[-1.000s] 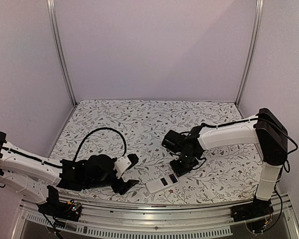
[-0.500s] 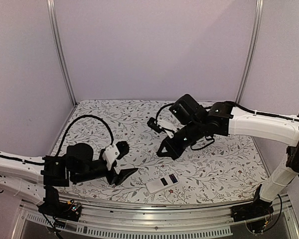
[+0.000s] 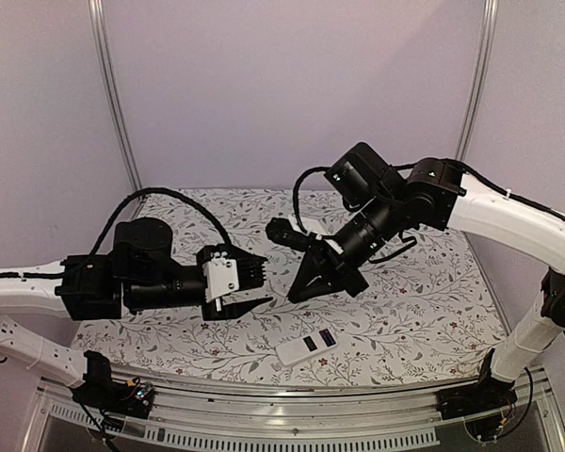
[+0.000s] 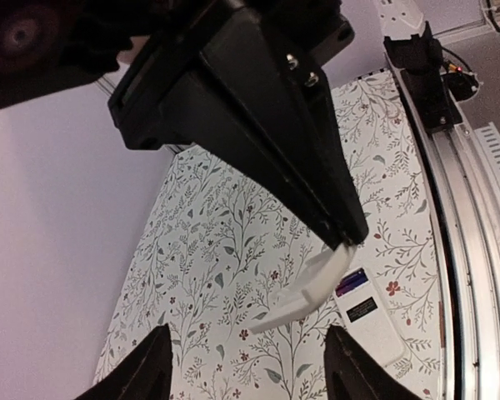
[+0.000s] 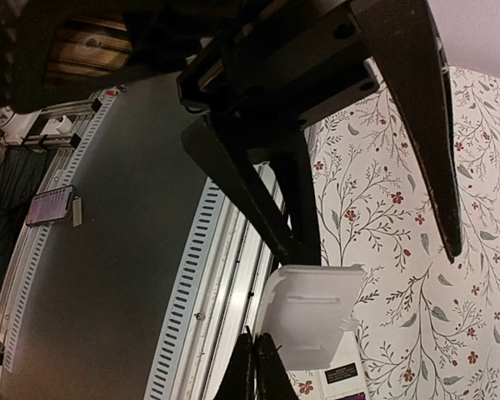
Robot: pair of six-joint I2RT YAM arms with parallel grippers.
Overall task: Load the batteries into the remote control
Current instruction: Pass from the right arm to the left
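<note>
The remote control (image 3: 307, 347) lies back-up near the table's front edge, also seen in the left wrist view (image 4: 375, 325) and the right wrist view (image 5: 343, 382). A dark purple patch (image 4: 352, 283) shows in its slot; I cannot tell whether that is the batteries. My right gripper (image 3: 296, 293) hangs above the table, shut on the edge of a thin white battery cover (image 4: 304, 292), (image 5: 312, 321). Its own thin fingertips (image 5: 257, 346) pinch the cover's lower left edge. My left gripper (image 3: 262, 283) faces it from the left, open (image 4: 248, 354), and the cover's free end hangs just ahead of its fingers.
The floral tablecloth (image 3: 414, 311) covers the table. A metal rail (image 3: 292, 428) runs along the near edge. The left arm's black cable (image 3: 184, 202) arcs over the back left. Purple walls and two metal posts close in the back and sides.
Both arms rose off the table. The right gripper left the remote and swung up and left with the cover. The left gripper lifted toward it and its jaws narrowed somewhat.
</note>
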